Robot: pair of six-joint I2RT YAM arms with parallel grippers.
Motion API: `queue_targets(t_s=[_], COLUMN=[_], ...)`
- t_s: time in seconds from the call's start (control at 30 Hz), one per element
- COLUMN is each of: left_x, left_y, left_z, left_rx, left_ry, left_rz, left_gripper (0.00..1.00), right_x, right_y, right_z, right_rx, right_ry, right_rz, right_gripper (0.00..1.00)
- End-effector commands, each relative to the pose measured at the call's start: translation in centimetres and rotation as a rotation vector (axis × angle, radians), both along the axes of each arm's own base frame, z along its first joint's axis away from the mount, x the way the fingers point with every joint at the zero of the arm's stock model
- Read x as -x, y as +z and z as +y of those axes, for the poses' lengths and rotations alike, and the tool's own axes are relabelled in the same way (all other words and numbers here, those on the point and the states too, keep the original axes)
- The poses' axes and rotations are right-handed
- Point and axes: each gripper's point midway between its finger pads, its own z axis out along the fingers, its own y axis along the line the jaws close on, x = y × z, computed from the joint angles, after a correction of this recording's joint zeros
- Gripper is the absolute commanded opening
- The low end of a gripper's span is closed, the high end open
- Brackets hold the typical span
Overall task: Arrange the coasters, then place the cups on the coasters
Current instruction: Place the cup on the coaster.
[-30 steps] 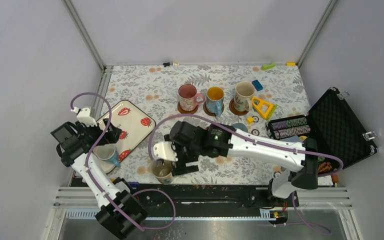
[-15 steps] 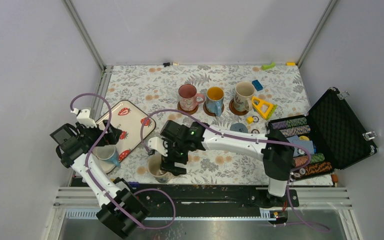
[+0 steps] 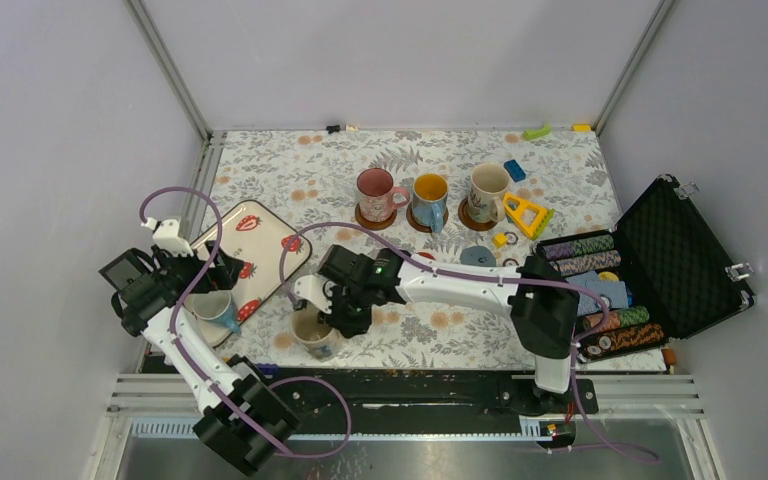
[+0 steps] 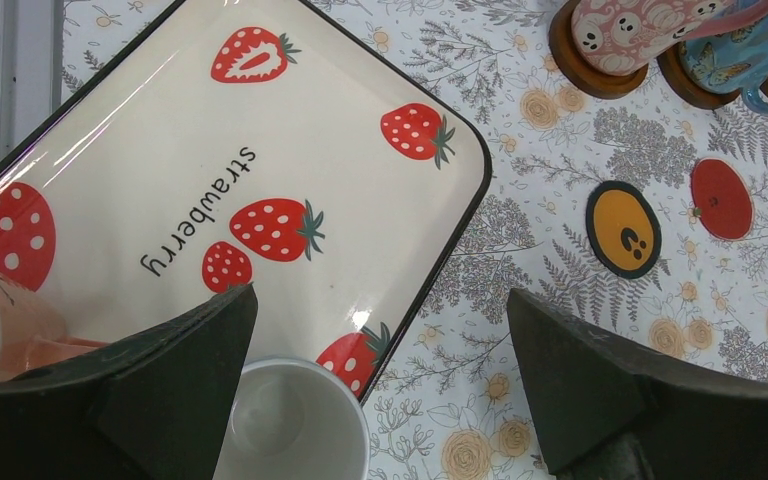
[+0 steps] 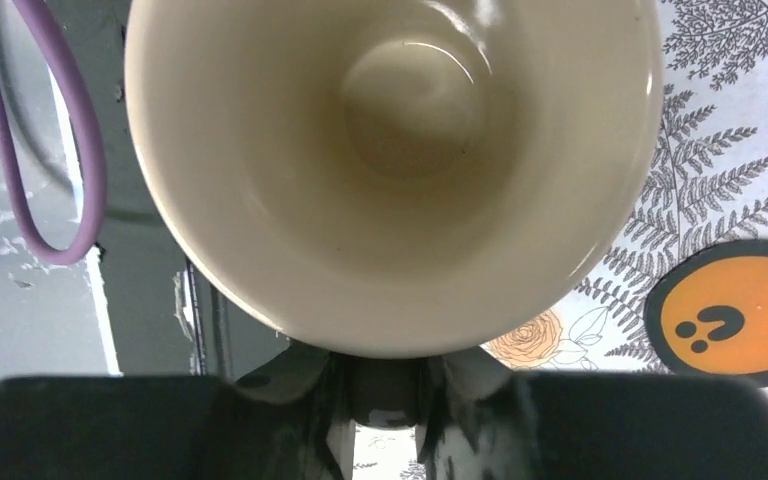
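Starting at 6 o'clock by the near table edge. Seeing right gripper (image 5: 385, 392) pinched narrow against the right side of an upright cream ceramic mug (image 5: 400, 150). Clamping on the handle. Not telling whether it is lifted or standing on the floral tablecloth (image 3: 430, 335).

Spotting an orange round coaster with black rim (image 5: 735, 310) lying flat just at 3 o'clock of that mug in the right wrist view, bare.

Moving to 8 o'clock. Finding left gripper (image 4: 380, 300) spread fully wide, holding nothing and hanging over the near corner of a cream rectangular tray with red strawberries (image 4: 260, 130). Noting a light blue ceramic mug (image 4: 290, 425) upright below and between the spread fingers, untouched. Catching a peach ceramic mug (image 4: 0, 320) at its 9 o'clock, cut off by the frame.

Going further out toward centre. Logging a red round coaster (image 4: 721, 198) just beyond the orange one, apart from it and bare. Logging a grey-blue round coaster (image 3: 477, 256) past that at 2 o'clock, also bare.

Ending at 12 o'clock with three mugs in a row, each on one of the dark brown round coasters (image 4: 580, 70): pink ceramic mug (image 3: 375, 190), blue ceramic mug with yellow interior (image 3: 430, 197), cream printed mug (image 3: 487, 188).

Marking at 3 o'clock a black foam-lined case (image 3: 680, 250), lying open, with striped chips inside.
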Motion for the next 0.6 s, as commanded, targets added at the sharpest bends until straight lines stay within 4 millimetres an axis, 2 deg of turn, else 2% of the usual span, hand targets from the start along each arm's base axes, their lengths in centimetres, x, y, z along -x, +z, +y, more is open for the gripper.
queue_targets(t_s=[0.0,0.1,0.17,0.2,0.23,0.27,0.3,0.33,0.43,0.57], left_x=[-0.1,-0.1,-0.1,-0.1,-0.1,-0.2,-0.3,-0.4,-0.5,-0.5], left_y=[0.9,1.0,1.0,1.0,1.1,1.1,1.2,1.3,1.5,1.7], left_z=[-0.3,-0.4,-0.5,-0.5,-0.4,-0.3,0.0,0.3,0.9,1.1], left_rx=[-0.026,-0.029,-0.027,-0.026,-0.023,-0.018,-0.015,-0.012,-0.003,-0.005], left_ry=[-0.042,-0.043,-0.046,-0.045,-0.04,-0.027,-0.008,0.013,0.056,0.071], left_rz=[-0.059,-0.063,-0.064,-0.065,-0.065,-0.062,-0.059,-0.057,-0.049,-0.049], left_gripper=[0.98,0.99,0.99,0.99,0.99,0.99,0.98,0.98,0.99,0.98], right_x=[-0.2,-2.0,-3.5,-4.5,-5.4,-6.6,-7.6,-8.8,-11.0,-12.6], right_y=[6.1,12.7,16.7,18.0,18.2,19.4,18.5,18.5,15.6,10.9], right_z=[0.2,-2.0,-4.7,-6.4,-8.4,-10.2,-12.3,-14.4,-20.0,-25.7], right_rx=[-0.118,-0.247,-0.328,-0.355,-0.362,-0.392,-0.376,-0.376,-0.308,-0.199], right_ry=[0.039,0.021,-0.027,-0.061,-0.093,-0.141,-0.187,-0.24,-0.378,-0.585], right_rz=[-0.073,-0.229,-0.324,-0.367,-0.402,-0.451,-0.486,-0.543,-0.656,-0.698], right_gripper=[0.0,0.0,0.0,0.0,0.0,0.0,0.0,0.0,0.0,0.0])
